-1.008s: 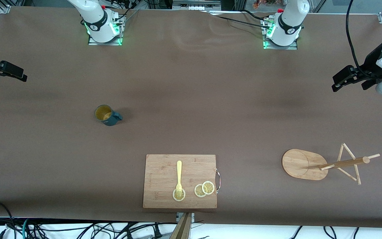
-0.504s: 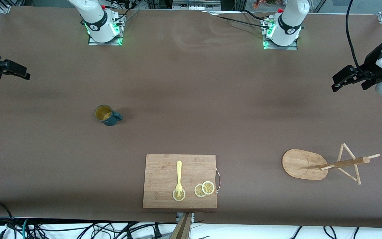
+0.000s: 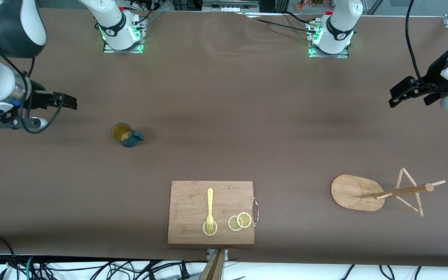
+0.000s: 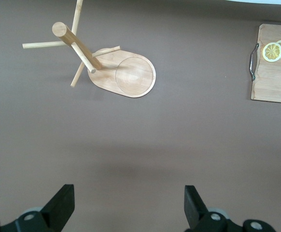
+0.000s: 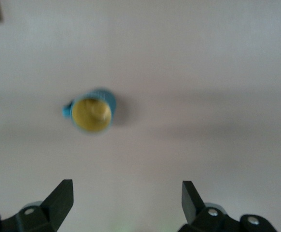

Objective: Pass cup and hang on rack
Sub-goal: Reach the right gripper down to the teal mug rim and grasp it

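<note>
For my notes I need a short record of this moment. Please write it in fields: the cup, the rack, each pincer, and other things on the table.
cup: upright on the table, toward the right arm's end, untouched
rack: standing upright, toward the left arm's end, no cup on it
right pincer: open, empty, over the table near the cup
left pincer: open, empty, waiting over its end of the table
cutting board: nearer the front camera, holding a fork and lemon slices
</note>
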Action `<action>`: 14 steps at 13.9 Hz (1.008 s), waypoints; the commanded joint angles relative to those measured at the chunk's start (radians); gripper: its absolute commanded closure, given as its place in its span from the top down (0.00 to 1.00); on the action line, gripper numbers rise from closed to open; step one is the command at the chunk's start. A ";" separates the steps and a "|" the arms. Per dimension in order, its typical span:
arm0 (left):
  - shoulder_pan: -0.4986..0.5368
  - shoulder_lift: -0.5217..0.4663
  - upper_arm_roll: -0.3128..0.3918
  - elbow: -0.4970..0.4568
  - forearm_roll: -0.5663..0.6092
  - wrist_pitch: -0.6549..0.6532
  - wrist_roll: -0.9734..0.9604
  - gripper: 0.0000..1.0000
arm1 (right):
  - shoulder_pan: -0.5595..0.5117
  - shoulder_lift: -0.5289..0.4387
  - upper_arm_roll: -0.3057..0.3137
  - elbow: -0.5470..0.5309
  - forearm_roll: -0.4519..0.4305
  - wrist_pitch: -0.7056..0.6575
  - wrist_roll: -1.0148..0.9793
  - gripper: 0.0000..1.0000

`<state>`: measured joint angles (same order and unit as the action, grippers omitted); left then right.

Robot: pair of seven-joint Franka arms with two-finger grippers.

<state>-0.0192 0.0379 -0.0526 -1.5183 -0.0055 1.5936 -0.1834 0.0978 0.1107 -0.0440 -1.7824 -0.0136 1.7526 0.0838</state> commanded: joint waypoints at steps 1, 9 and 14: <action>-0.002 0.000 0.004 0.010 0.001 -0.003 0.022 1.00 | 0.011 -0.046 0.042 -0.171 -0.011 0.213 0.110 0.99; -0.004 0.000 0.004 0.010 0.001 -0.003 0.022 1.00 | 0.025 0.050 0.059 -0.453 -0.011 0.660 0.313 0.91; -0.004 0.000 0.002 0.010 0.001 -0.003 0.022 1.00 | 0.040 0.130 0.058 -0.451 -0.011 0.682 0.312 0.37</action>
<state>-0.0193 0.0379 -0.0527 -1.5183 -0.0055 1.5936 -0.1834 0.1311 0.2185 0.0134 -2.2269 -0.0138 2.4042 0.3767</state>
